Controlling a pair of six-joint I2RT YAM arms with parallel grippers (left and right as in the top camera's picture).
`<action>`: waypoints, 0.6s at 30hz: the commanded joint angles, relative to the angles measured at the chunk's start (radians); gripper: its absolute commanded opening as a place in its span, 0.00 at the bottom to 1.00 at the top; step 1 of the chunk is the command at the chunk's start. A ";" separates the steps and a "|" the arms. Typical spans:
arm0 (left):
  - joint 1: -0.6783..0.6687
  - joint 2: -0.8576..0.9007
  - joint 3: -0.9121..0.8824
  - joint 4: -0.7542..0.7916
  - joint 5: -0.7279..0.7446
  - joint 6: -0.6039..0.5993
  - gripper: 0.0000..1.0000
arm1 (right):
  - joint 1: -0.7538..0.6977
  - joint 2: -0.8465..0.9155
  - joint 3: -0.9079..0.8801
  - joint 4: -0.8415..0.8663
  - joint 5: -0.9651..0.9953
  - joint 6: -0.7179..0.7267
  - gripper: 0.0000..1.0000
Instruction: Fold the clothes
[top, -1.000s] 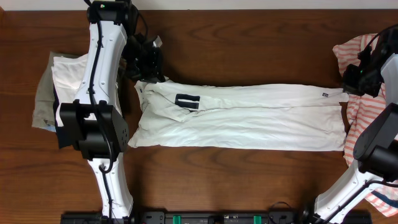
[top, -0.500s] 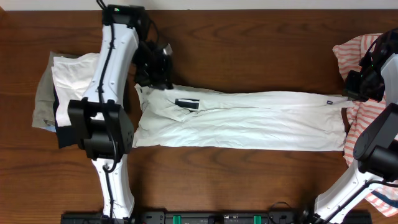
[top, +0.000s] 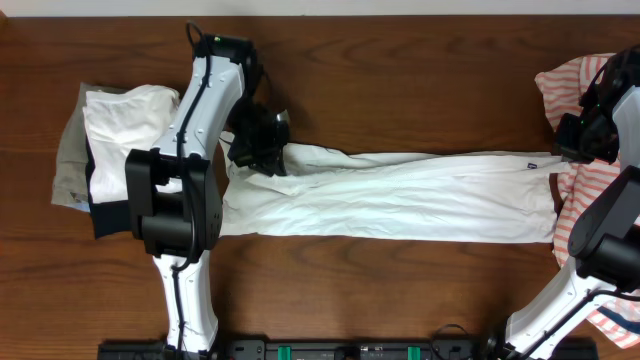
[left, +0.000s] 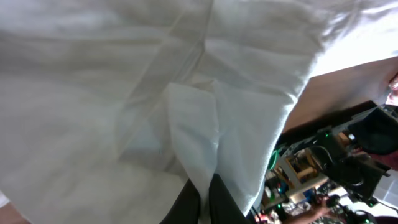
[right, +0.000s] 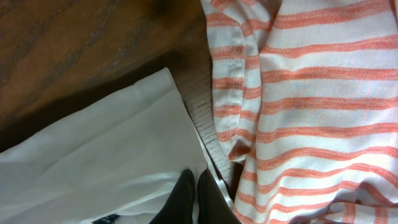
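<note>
The left gripper (left: 204, 191) is shown with its two dark fingers pressed together, and a fold of the white T-shirt (left: 118, 87) is pinched between the tips. Mostly creased white cloth is seen ahead of these fingers in the left wrist view.

The right gripper (right: 194, 185) is likewise closed, with the shirt's edge nipped between its fingers. The shirt is spread to the left of them. A coral-and-white striped garment (right: 311, 93) lies just to their right, and bare wood of the table (right: 74, 43) is seen beyond them.

Only from overhead can the shirt be seen drawn out long and narrow across the table between the two pairs of fingers. Stacked garments (top: 118, 125), white over khaki, are seen there too, well to the left of the left fingers.
</note>
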 joint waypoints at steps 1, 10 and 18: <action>0.000 -0.010 -0.031 -0.078 0.003 0.017 0.06 | -0.009 -0.036 0.005 0.001 0.024 -0.012 0.02; -0.002 -0.010 -0.057 -0.079 0.008 -0.029 0.06 | -0.009 -0.036 0.005 0.001 0.023 -0.012 0.02; -0.039 -0.010 -0.057 -0.079 0.090 -0.044 0.06 | -0.009 -0.036 0.005 0.004 0.024 -0.012 0.02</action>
